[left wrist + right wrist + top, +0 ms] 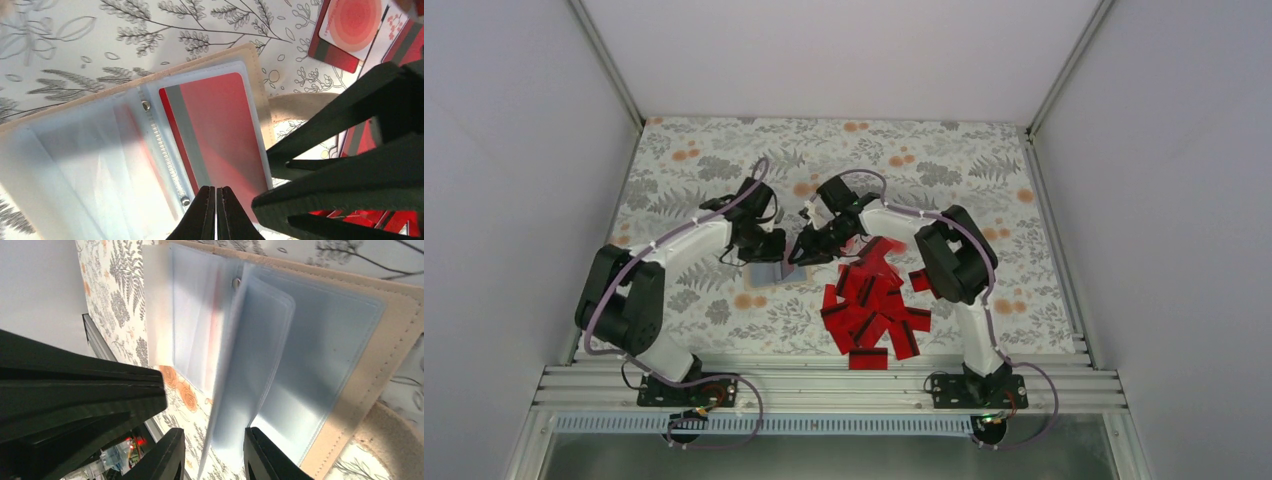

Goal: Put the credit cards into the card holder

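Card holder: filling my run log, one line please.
card holder: open, one credit card sleeved | left gripper: shut | right gripper: open around sleeve

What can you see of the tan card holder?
The tan-beige stitched card holder lies open on the flowered cloth, showing clear plastic sleeves riveted at its spine. One sleeve holds a red card with a grey stripe. A lifted clear sleeve stands between the right arm's fingers; the left arm's shut fingers are near its spine.
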Motion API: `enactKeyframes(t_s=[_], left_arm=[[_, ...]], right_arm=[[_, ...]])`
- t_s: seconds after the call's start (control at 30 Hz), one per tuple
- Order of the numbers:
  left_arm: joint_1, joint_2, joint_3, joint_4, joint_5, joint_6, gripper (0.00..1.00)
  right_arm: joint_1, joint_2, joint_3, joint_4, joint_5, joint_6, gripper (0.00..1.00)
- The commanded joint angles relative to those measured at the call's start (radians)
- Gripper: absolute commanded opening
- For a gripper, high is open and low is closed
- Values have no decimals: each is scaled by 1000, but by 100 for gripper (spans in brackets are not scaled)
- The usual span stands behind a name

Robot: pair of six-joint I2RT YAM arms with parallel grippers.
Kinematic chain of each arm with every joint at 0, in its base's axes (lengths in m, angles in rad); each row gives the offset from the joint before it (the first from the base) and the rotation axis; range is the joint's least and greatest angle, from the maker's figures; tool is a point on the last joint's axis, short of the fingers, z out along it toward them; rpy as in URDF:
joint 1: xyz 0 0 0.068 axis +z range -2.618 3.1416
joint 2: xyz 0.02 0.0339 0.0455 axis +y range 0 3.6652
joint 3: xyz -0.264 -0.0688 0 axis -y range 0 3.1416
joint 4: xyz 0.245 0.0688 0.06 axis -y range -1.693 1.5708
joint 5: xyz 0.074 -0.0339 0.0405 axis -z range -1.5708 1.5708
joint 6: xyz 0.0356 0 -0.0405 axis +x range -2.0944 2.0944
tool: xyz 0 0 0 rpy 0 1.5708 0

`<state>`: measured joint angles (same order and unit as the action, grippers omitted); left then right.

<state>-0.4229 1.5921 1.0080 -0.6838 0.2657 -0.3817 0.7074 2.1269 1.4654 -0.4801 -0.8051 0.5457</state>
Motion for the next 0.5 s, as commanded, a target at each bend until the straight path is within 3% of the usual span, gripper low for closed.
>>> enactKeyframes(t_s=[0.0, 0.47], left_arm=[[29, -60, 9, -61, -36, -32, 4], [116, -262, -38, -164, -123, -37, 5]], right_arm=[[31, 42, 63, -19, -26, -15, 31], [111, 172, 277, -48, -107, -35, 33]])
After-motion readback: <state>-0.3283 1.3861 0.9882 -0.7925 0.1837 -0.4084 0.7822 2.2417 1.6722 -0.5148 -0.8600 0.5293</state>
